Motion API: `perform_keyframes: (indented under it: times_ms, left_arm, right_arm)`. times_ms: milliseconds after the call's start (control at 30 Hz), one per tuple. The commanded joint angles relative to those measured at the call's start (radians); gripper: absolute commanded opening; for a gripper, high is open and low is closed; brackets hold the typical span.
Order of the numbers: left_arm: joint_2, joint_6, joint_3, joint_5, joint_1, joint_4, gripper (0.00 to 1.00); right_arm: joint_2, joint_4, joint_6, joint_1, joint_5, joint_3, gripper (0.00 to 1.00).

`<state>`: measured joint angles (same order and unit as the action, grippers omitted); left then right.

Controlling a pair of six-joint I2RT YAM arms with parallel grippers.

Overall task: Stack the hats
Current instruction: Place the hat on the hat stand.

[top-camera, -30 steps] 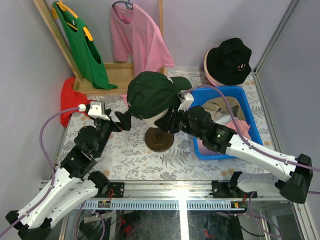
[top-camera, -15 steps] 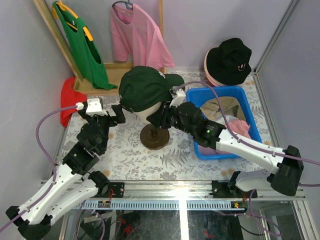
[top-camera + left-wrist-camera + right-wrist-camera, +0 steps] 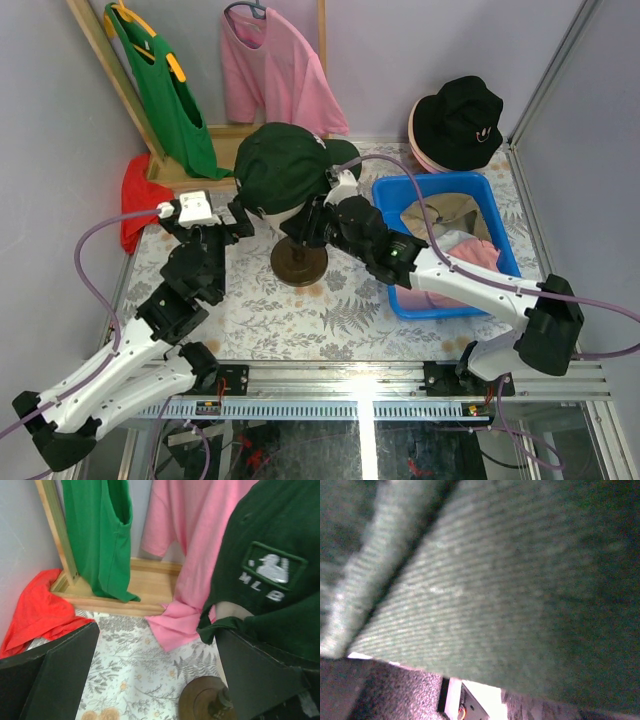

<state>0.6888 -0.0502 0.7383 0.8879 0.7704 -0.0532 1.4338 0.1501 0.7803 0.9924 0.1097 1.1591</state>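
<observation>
A dark green baseball cap [image 3: 285, 168] [image 3: 272, 565] sits on the mannequin head, whose brown stand base [image 3: 298, 262] rests on the floral table. My right gripper [image 3: 312, 222] reaches under the cap's right side and is shut on it; its fingertips are hidden, and green fabric [image 3: 485, 580] fills the right wrist view. My left gripper [image 3: 240, 215] [image 3: 155, 680] stands open just left of the cap, its right finger [image 3: 260, 675] beside the cap's back edge. A black bucket hat [image 3: 458, 120] lies on a pink hat [image 3: 418, 150] at the back right. Tan and pink cloths [image 3: 470, 255] lie in the blue bin [image 3: 430, 182].
A green T-shirt [image 3: 165, 90] [image 3: 97, 540] and a pink T-shirt [image 3: 275, 75] [image 3: 190, 555] hang from a wooden rack [image 3: 225, 150] at the back. A red cloth [image 3: 140, 200] [image 3: 40, 610] lies at the back left. Grey walls close in both sides.
The right gripper has carried the green cap, mannequin head and stand leftward and toward the back. The left gripper has moved back with it, still open.
</observation>
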Motion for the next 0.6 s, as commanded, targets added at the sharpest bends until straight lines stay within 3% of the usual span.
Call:
perform_keyframes:
  times_ms: [0, 233, 567]
  left_arm:
    - [-0.051, -0.021, 0.010, -0.075, 0.018, -0.147, 1.00]
    - [-0.099, -0.035, -0.015, -0.136, 0.018, -0.071, 1.00]
    - [-0.213, 0.092, -0.029, -0.240, 0.018, 0.160, 1.00]
  right_arm:
    - [0.049, 0.086, 0.028, 0.006, 0.024, 0.078, 0.36]
    - [0.120, 0.117, 0.032, 0.006, 0.014, 0.176, 0.36]
    - [0.171, 0.108, 0.032, 0.007, 0.014, 0.227, 0.36]
